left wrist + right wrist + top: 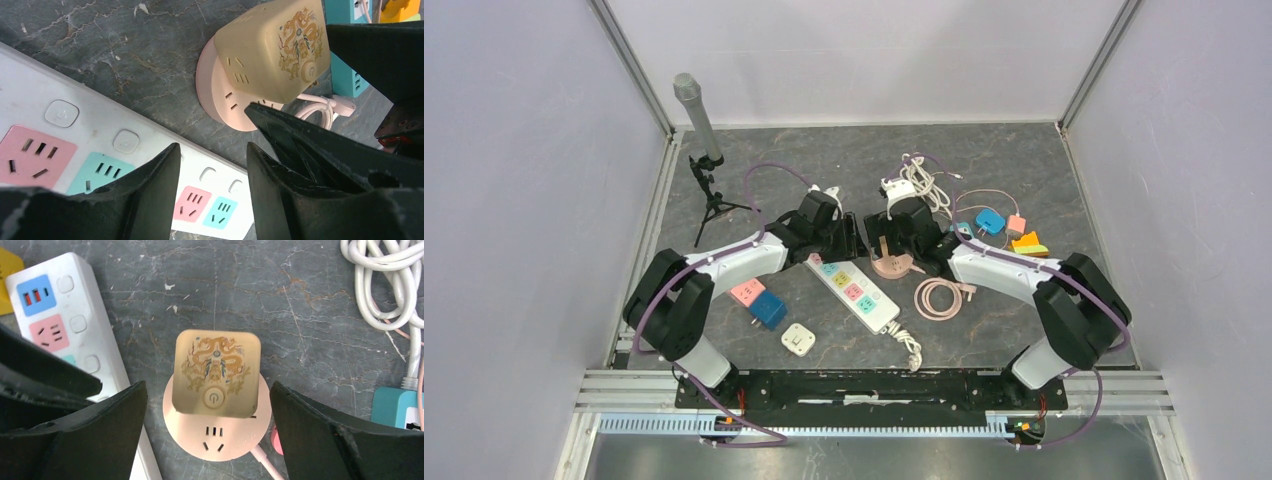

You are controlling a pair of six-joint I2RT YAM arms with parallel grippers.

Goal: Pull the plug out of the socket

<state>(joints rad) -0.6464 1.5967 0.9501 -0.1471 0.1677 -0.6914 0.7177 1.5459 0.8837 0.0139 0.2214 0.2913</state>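
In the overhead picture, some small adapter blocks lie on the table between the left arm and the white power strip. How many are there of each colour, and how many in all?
Pink adapter block: 1
Blue adapter block: 1
White adapter block: 1
Total: 3

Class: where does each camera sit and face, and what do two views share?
Top: above, behind, facing down on the table; left arm and right arm show.
Left wrist: on that arm, facing down at the power strip; left claw shows.
Right wrist: facing down at the plug; open right claw shows.
Shared: both wrists see the plug.
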